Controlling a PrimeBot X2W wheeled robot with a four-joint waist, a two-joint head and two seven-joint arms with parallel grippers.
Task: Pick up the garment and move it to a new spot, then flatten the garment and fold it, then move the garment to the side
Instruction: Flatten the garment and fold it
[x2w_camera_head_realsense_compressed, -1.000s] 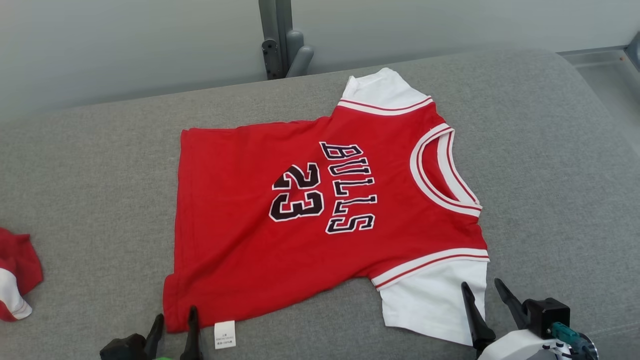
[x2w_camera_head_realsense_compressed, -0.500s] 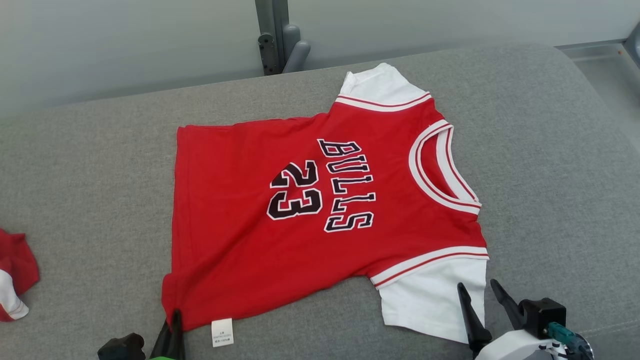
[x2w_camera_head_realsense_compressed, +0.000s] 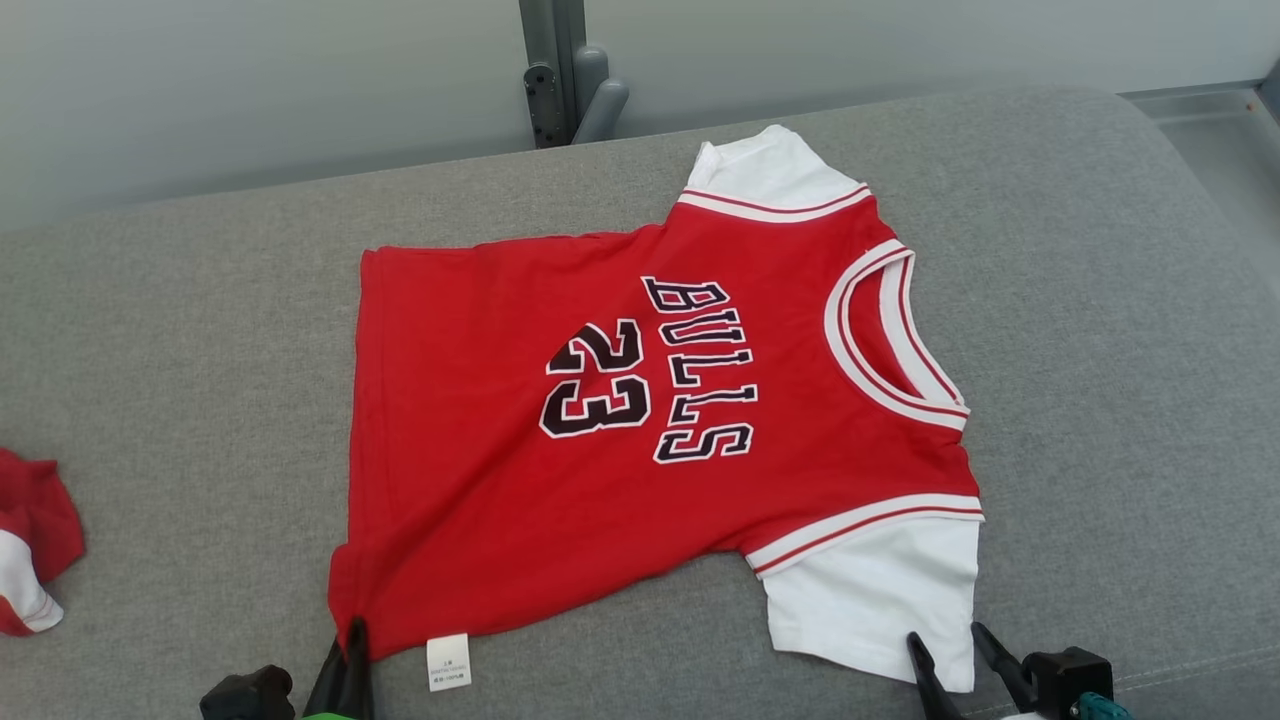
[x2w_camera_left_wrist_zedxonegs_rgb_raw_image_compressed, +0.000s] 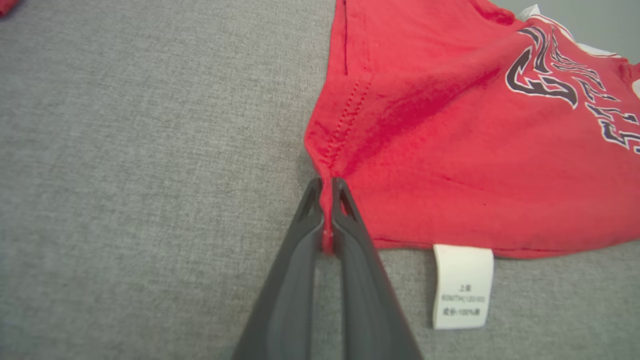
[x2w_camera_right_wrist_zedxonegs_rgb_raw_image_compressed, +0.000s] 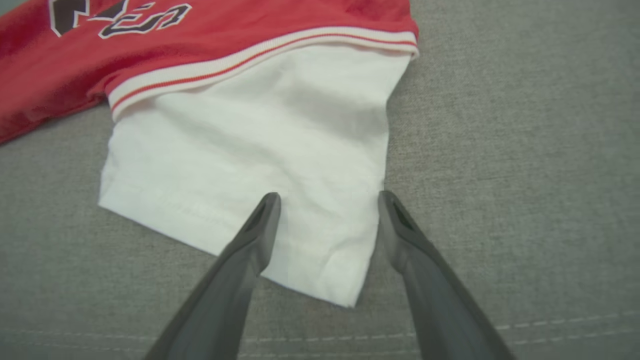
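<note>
I see a big grey cushion (x2w_camera_head_realsense_compressed: 180, 320) across the frame. A red shirt (x2w_camera_head_realsense_compressed: 470, 470) lies spread on it in the middle. One white sleeve (x2w_camera_head_realsense_compressed: 765, 170) lies at the top, the other sleeve (x2w_camera_head_realsense_compressed: 880, 600) at the lower right. Its small white tag (x2w_camera_head_realsense_compressed: 448, 662) rests on the grey at the bottom. A bunched red and white cloth (x2w_camera_head_realsense_compressed: 35, 535) lies at the left edge.

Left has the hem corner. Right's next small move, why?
Probably close the right gripper on the sleeve: its open fingers straddle the sleeve's corner, and the left gripper is shut on the jersey hem, so both ends get held.
</note>
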